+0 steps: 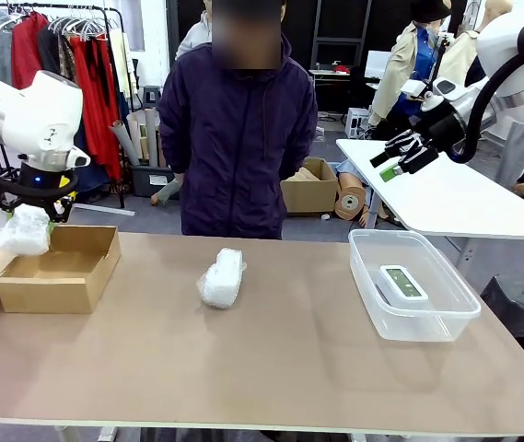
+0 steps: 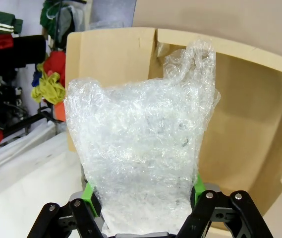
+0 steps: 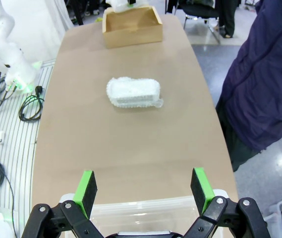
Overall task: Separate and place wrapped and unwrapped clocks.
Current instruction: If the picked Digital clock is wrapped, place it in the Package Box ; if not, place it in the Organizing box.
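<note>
My left gripper [image 1: 48,214] is shut on a wrapped clock [image 1: 24,230], a crinkly white bundle held just above the left end of the brown cardboard box [image 1: 59,269]. In the left wrist view the bundle [image 2: 143,148] sits between the green pads [image 2: 89,193] with the box's inside [image 2: 240,134] behind it. A second wrapped clock [image 1: 222,277] lies on the table's middle, also the bundle [image 3: 133,91] in the right wrist view. The bare white clock [image 1: 402,283] lies in the clear tub [image 1: 413,318]. My right gripper [image 1: 398,158] hangs open, high above the tub, empty [image 3: 143,188].
A person in a dark jacket [image 1: 234,129] stands at the far edge, hands down. A white table [image 1: 446,193] stands behind on the right. The tub's rim [image 3: 145,206] shows just below my right fingers. Brown tabletop [image 1: 271,368] lies bare at the front.
</note>
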You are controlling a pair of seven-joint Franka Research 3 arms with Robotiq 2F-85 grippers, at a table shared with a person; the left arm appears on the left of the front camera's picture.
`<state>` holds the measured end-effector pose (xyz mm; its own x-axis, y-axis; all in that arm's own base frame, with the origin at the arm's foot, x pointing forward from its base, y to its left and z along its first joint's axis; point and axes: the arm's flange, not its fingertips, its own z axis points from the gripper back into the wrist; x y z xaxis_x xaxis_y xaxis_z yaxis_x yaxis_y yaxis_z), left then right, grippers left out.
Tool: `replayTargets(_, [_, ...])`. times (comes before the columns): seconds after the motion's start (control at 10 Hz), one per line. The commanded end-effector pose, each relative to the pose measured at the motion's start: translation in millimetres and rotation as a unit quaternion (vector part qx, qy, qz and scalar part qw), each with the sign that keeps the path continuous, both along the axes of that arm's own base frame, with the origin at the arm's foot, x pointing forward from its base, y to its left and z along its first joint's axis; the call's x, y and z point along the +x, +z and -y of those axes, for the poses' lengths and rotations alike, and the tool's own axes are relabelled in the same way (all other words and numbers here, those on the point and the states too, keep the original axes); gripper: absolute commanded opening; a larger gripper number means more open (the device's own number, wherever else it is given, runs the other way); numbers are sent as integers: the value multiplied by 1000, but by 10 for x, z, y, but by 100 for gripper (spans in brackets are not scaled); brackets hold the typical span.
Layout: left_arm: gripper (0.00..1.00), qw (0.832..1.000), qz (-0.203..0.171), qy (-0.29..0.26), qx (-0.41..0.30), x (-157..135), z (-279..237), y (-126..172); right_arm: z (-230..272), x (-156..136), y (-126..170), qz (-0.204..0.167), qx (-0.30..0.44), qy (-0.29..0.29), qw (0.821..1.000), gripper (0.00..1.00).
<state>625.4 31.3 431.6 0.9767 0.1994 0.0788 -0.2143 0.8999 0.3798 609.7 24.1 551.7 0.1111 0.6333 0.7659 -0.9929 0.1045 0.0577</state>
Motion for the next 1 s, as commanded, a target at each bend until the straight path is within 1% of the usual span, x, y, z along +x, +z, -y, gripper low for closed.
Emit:
replayTargets(0.0, [0, 1000, 7, -12, 11, 91, -14, -47, -13, -25, 18, 2, -1, 2, 1000, 100])
replayTargets(0.1, [0, 1000, 4, -18, 0, 98, 51, -114, -13, -25, 18, 2, -1, 2, 1000, 100])
replayTargets(0.3, [0, 999, 9, -50, 0, 189, 107, -190, -13, -25, 18, 2, -1, 2, 1000, 100])
replayTargets(0.5, [0, 998, -8, -58, 6, 243, 134, -320, -13, -25, 18, 2, -1, 2, 1000, 100])
replayTargets(0.7, [0, 998, -25, -61, 5, 217, 206, -450, -13, -25, 18, 2, -1, 2, 1000, 100])
replayTargets(0.9, [0, 998, -29, -59, 5, 139, 234, -530, -13, -25, 18, 2, -1, 2, 1000, 100])
